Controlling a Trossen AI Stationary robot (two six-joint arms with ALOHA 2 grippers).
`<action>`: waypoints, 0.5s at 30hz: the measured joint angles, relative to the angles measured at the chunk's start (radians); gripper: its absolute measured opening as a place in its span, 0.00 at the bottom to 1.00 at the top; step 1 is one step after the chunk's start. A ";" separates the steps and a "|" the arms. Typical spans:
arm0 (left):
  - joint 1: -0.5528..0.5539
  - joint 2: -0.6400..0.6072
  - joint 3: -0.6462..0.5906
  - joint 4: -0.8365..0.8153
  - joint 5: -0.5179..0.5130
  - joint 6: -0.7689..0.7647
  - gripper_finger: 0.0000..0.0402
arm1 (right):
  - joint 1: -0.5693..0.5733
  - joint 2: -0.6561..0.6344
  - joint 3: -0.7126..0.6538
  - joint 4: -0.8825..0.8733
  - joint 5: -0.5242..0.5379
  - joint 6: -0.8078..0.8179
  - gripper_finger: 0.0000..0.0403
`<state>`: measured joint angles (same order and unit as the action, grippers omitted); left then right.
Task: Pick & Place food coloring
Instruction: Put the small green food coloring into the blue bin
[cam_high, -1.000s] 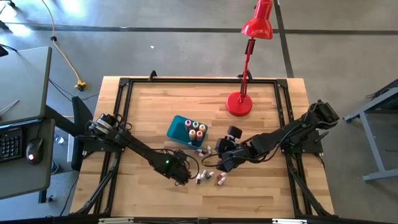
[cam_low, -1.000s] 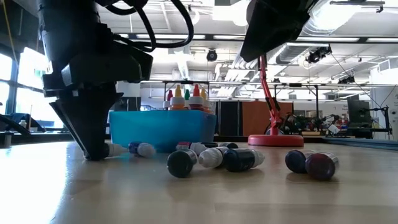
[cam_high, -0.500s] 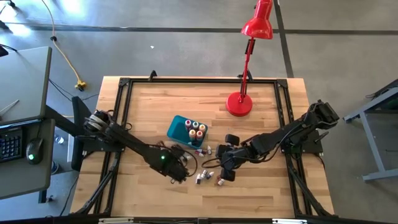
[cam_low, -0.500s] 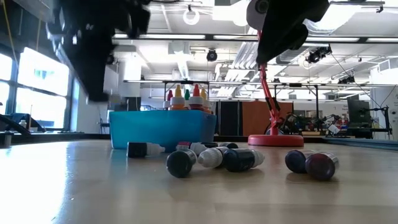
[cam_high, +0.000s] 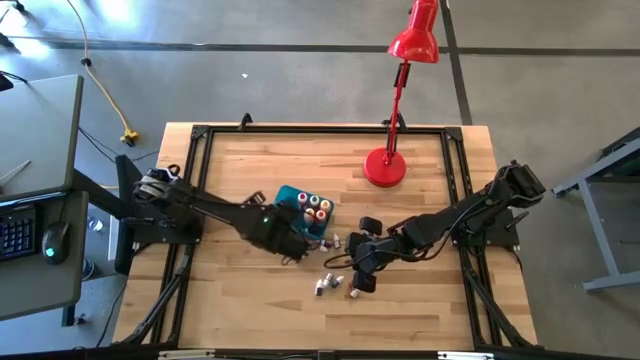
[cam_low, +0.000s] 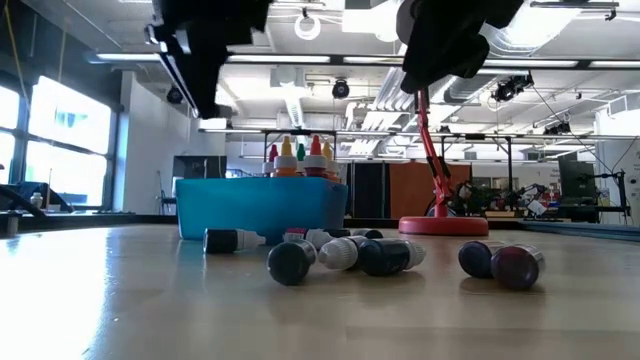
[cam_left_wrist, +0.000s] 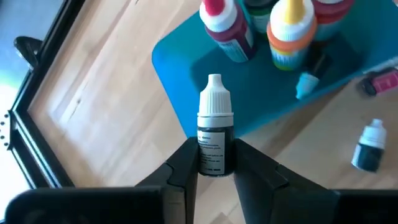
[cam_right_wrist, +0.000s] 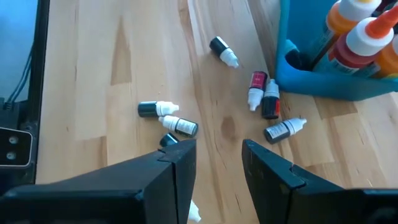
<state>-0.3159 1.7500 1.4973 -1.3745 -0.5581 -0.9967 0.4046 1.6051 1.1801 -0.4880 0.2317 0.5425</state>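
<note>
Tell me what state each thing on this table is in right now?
Left gripper: raised over the tub, shut on a dark white-capped bottle.
Right gripper: open, empty, above the loose bottles.
Blue tub: holds several upright bottles.
Loose bottles: lying on their sides.
Red lamp: standing.

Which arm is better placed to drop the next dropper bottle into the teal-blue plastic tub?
Left. The left gripper already grips a dark white-capped dropper bottle just above the teal-blue plastic tub. The right gripper is open and empty, over the loose bottles on the wooden table.
</note>
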 joint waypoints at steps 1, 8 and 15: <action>0.011 0.003 -0.001 0.008 0.002 0.016 0.21 | 0.000 0.000 0.000 0.003 0.000 0.000 0.31; 0.061 0.002 -0.001 0.038 0.006 0.081 0.21 | 0.000 0.000 0.000 0.016 0.000 0.000 0.31; 0.075 0.002 -0.001 0.047 0.028 0.084 0.21 | 0.000 0.000 0.000 0.036 0.000 0.000 0.31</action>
<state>-0.2409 1.7515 1.4963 -1.3277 -0.5305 -0.9127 0.4046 1.6051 1.1801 -0.4516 0.2320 0.5423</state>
